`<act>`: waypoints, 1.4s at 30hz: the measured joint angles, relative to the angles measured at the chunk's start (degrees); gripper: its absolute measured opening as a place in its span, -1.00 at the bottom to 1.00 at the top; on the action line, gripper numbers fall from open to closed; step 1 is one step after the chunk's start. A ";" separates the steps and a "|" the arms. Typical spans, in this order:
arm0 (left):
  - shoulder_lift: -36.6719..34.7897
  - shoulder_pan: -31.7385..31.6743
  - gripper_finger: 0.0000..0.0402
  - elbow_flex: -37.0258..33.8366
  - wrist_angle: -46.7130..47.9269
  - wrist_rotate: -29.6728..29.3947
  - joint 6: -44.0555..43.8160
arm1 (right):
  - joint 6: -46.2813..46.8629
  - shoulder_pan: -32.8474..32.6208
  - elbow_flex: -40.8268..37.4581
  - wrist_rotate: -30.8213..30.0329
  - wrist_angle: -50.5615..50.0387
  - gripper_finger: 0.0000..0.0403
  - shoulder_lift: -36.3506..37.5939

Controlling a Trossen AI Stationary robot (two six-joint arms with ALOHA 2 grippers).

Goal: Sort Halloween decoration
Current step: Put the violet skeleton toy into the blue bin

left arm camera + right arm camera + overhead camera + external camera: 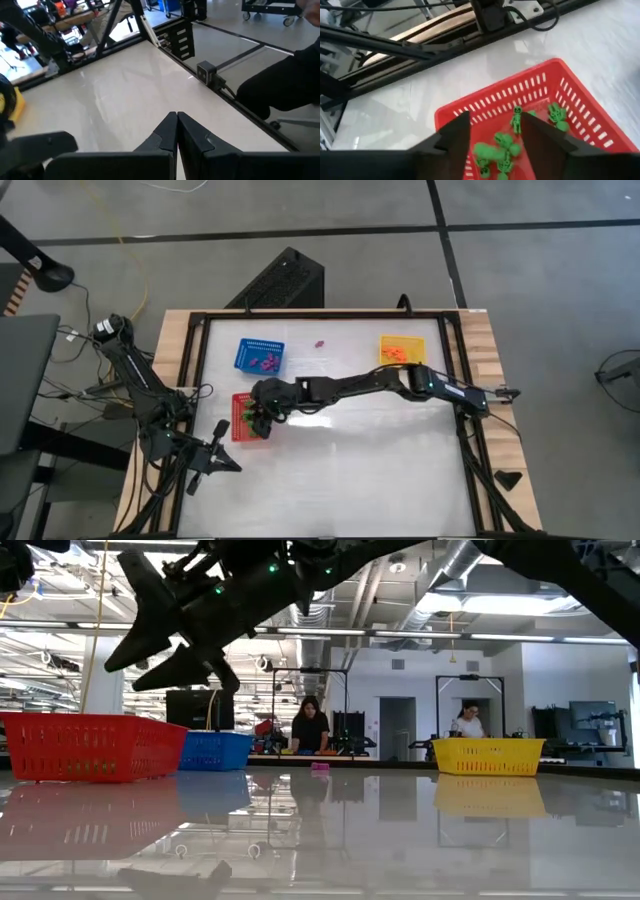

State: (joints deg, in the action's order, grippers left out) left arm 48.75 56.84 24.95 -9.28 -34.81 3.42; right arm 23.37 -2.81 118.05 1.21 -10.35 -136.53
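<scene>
Hovering open-jawed over the red mesh plastic basket point(580, 107), the right gripper point(496, 131) is parted above tiny green plastic skeleton trinkets point(516, 120), judged light, rigid, best pinched mid-body.

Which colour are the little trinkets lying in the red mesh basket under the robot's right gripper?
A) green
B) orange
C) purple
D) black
A: the right wrist view looks down between the open right gripper into the red mesh basket, where only small green trinkets lie in a heap.
</scene>
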 joint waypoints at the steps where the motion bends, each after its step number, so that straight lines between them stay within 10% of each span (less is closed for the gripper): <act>1: 0.00 0.01 -1.00 0.00 0.31 0.07 -0.76 | -0.10 0.03 0.27 0.04 -0.48 0.06 0.00; 14: 0.00 0.02 -1.00 0.00 4.17 0.01 -9.22 | -8.54 9.20 1.61 -4.40 -38.91 0.29 10.67; 42: 1.97 -4.80 -1.00 0.00 5.64 -5.01 -4.66 | 5.07 25.96 1.44 -14.90 -42.63 0.29 -1.53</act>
State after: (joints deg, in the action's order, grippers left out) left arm 50.72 52.04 24.95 -3.64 -39.82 -1.23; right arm 28.44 23.16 119.49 -13.69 -52.98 -138.06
